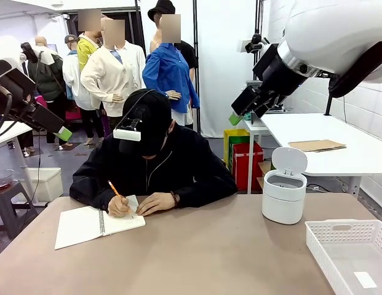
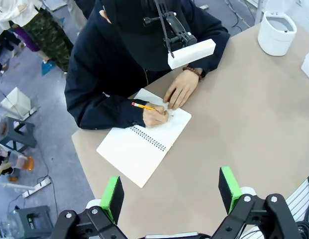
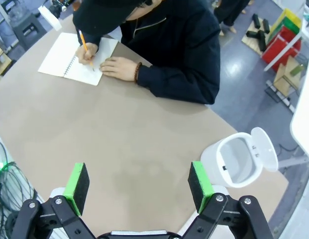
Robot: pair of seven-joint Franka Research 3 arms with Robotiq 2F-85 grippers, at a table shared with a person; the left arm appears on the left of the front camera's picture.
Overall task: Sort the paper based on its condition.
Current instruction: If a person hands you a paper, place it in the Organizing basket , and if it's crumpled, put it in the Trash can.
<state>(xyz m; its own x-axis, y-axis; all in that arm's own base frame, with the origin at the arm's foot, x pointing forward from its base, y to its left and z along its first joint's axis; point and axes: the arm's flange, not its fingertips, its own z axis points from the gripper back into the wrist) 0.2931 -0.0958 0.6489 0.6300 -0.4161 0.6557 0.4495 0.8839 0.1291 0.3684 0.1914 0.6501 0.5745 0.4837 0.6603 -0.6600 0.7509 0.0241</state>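
Note:
The paper is in view. At the far side of the table a person writes with an orange pencil (image 1: 114, 188) in an open white spiral notebook (image 1: 86, 225), also seen from the left wrist (image 2: 144, 147) and the right wrist (image 3: 64, 59). My left gripper (image 2: 171, 196) hangs open high above the table's left part, with nothing between its green pads. My right gripper (image 3: 139, 186) is open too and holds nothing, raised high over the right side. Both grippers appear in the front view, the left (image 1: 58, 129) and the right (image 1: 240, 110), well above the table.
A white bin (image 1: 283, 198) with its lid flipped up stands at the right (image 3: 238, 162) (image 2: 276, 31). A white plastic basket (image 1: 338, 236) sits at the front right corner with a small flat white patch on its floor. The person's hands rest on the notebook.

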